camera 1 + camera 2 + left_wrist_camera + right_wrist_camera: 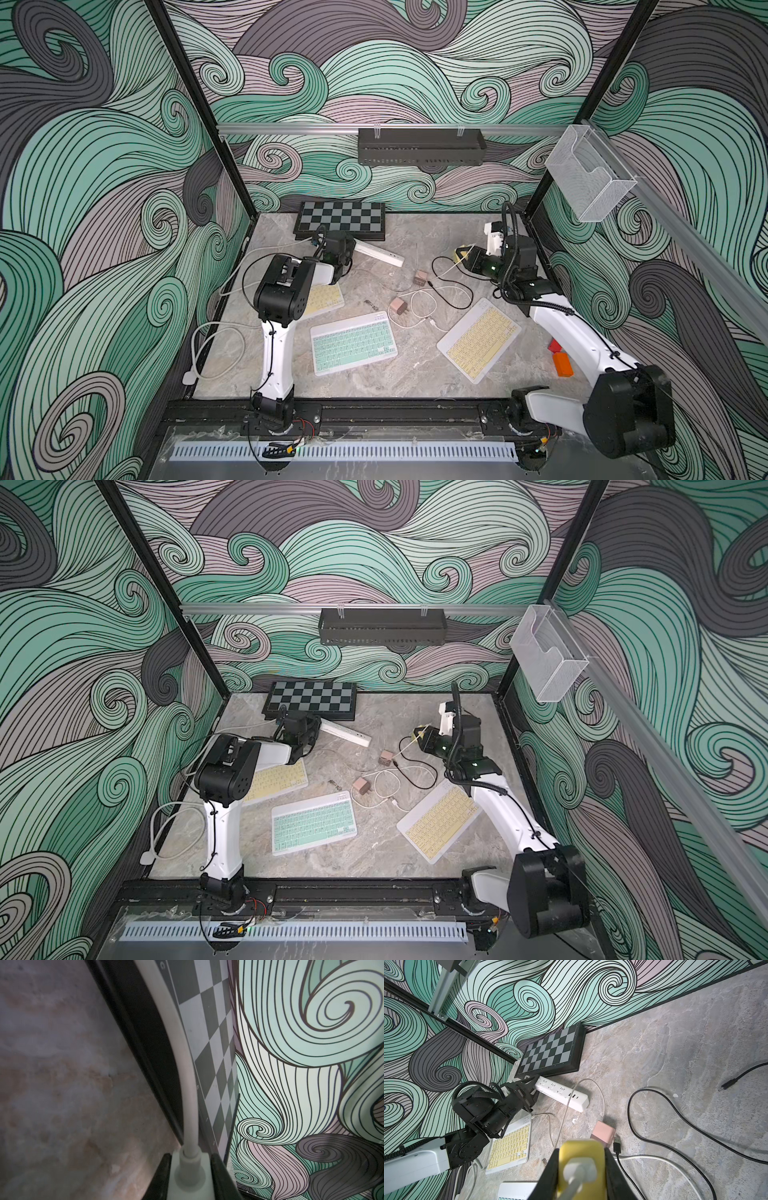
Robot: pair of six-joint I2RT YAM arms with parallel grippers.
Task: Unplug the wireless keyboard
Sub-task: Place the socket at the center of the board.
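My right tool [580, 1164] is clamped narrow on a glossy yellow charger block [581, 1148] with rounded corners, held up off the surface [415, 374]. A white connector sits in the block's face, and a thin white cable [572, 1187] drops away from it. My left tool [190, 1178] pinches the cord end of the white power strip [562, 1095], a hard plastic bar. Its thick, rubbery cord [187, 1084] arches off past the chessboard [550, 1051].

The strip's long axis runs from the left tool out toward the middle of the surface. Every socket I can see along it looks empty, so I judge the charger block is already out and well apart from it.

I take the wireless keyboard [510, 1145] to be the flat white slab with pale yellow keys just beside the left arm, which partly covers it in both top views. From the right tool it lies across the surface, toward the left arm, and the left tool is far nearer. A small plug [533, 1116] sits at the keyboard's corner nearest the strip. Its thin wire runs off behind my right tool, so I cannot tell whether it is the cable I hold. If that end must also come out, I would pull it straight out of the keyboard's edge.
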